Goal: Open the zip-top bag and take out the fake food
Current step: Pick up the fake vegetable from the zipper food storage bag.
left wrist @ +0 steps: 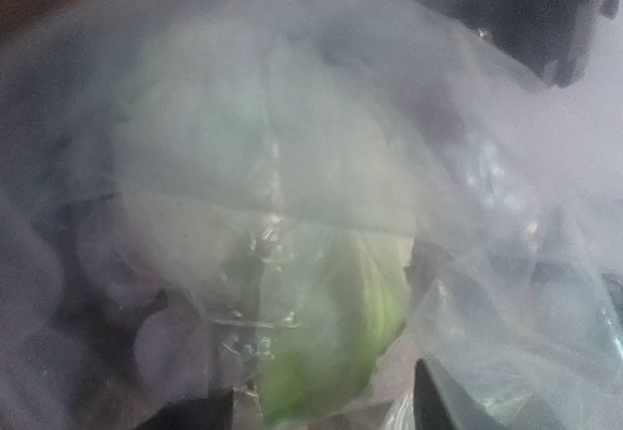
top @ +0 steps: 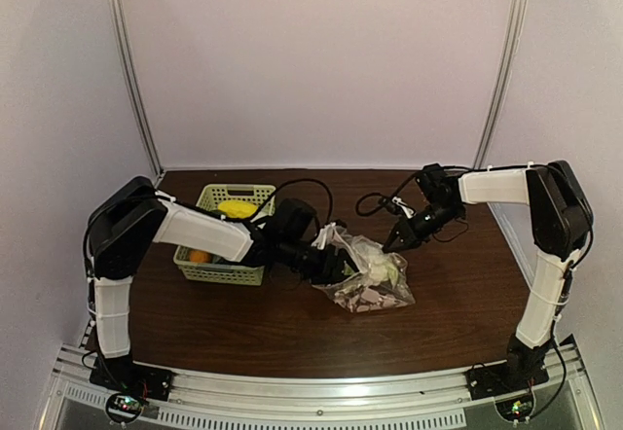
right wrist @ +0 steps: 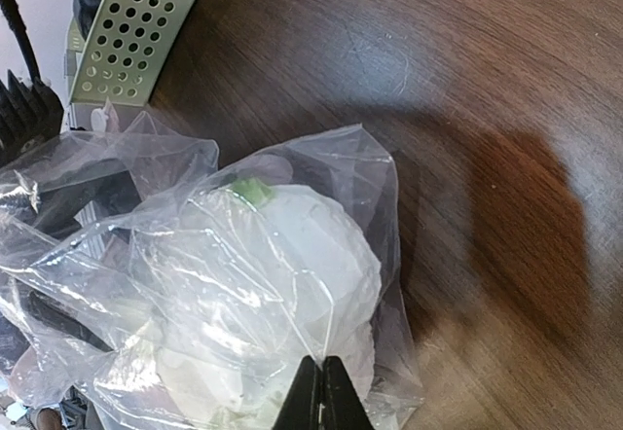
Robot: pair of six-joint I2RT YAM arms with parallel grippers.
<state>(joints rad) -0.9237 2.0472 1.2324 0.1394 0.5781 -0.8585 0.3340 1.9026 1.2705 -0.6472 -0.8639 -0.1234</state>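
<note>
The left pincer [left wrist: 311, 412] has its two dark tips apart at the bottom of the left wrist view. It holds nothing that I can see. It is pushed right up against the bag [left wrist: 506, 255], so the clear plastic fills that whole view and looks foggy. Through the plastic, in the middle of the frame, sits a pale lump of toy food [left wrist: 292, 187] with a green leafy end low down.

The right pincer [right wrist: 322, 393] is closed tight. Its two black tips press together at the bottom middle of the right wrist view. The tips are on the crinkly plastic. I cannot tell if a bit of it is pinched between them. Just above the tips, inside the bag, is a round white toy food [right wrist: 311, 245] with a small green bit [right wrist: 253, 192] on top.

In the top view, the bag lies on the brown tabletop [top: 292, 328] in the middle of the frame, between both pincers. To its left stands a pale green basket [top: 226, 272]. A yellow piece [top: 237, 207] lies in its far end and an orange piece [top: 200, 256] in its near end.
</note>
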